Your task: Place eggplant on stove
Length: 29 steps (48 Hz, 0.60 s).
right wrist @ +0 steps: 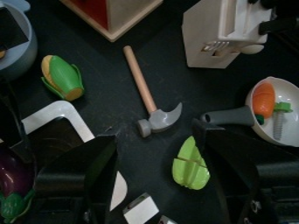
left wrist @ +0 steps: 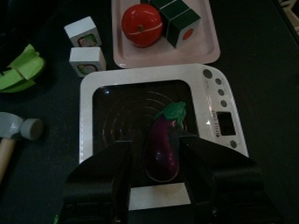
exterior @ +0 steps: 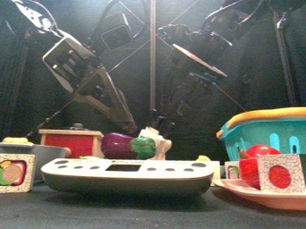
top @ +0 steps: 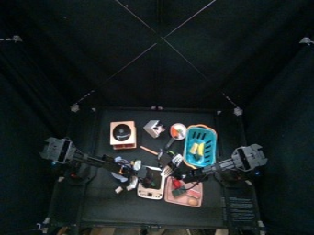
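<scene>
Table, black, carries all the clutter betw the two arms.

Stove, white w/ round burner rings & a control strip along one side, sits directly under & ahead of the left gripper; front view shows it as a low white slab w/ a row of dots on its face.

Pink tray touches the stove's far edge, beyond the left gripper; it holds a tomato & a dark cube.

Blue basket, yellow rim, stands on the right arm's side in front view.

Left gripper: jaws spread, one either side of the eggplant, not pinching it as far as I can see. Eggplant, purple w/ green cap, lies on the stove's burner, stem end pointing away from the gripper.

Right gripper: jaws spread wide, holding nothing, hovering over bare table. Just ahead of it: toy hammer, wooden handle, grey head. Green leaf-shaped piece lies betw its jaws, near one. Corn off to one side, small pan w/ carrot to the other.

Two small white blocks sit beside the tray, off to the left gripper's side.
</scene>
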Tool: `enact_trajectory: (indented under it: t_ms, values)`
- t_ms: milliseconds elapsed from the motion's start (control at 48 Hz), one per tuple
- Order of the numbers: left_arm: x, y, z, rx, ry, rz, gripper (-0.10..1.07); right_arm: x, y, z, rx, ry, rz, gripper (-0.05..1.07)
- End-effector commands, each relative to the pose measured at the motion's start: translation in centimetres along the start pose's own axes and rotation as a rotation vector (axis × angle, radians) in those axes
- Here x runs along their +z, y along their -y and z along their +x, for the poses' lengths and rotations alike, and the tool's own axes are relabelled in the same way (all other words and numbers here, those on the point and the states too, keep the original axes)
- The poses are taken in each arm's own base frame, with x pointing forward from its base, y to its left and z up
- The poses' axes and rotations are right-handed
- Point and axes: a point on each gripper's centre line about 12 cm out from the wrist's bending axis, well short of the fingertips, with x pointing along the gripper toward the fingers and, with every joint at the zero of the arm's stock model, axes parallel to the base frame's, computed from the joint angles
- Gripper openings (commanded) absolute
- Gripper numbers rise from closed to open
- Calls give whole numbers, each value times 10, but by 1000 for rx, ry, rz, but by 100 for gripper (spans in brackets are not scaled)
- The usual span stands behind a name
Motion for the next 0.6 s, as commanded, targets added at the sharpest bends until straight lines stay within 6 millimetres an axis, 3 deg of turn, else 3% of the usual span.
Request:
enact_trajectory:
  t_ms: [0, 583]
  values:
    - [13, -2, -4, 2, 41, 1, 75, 12, 3, -10, 18, 26, 27, 94]
    - [15, -1, -16, 14, 34, 5, 75, 10, 2, -9, 15, 23, 23, 94]
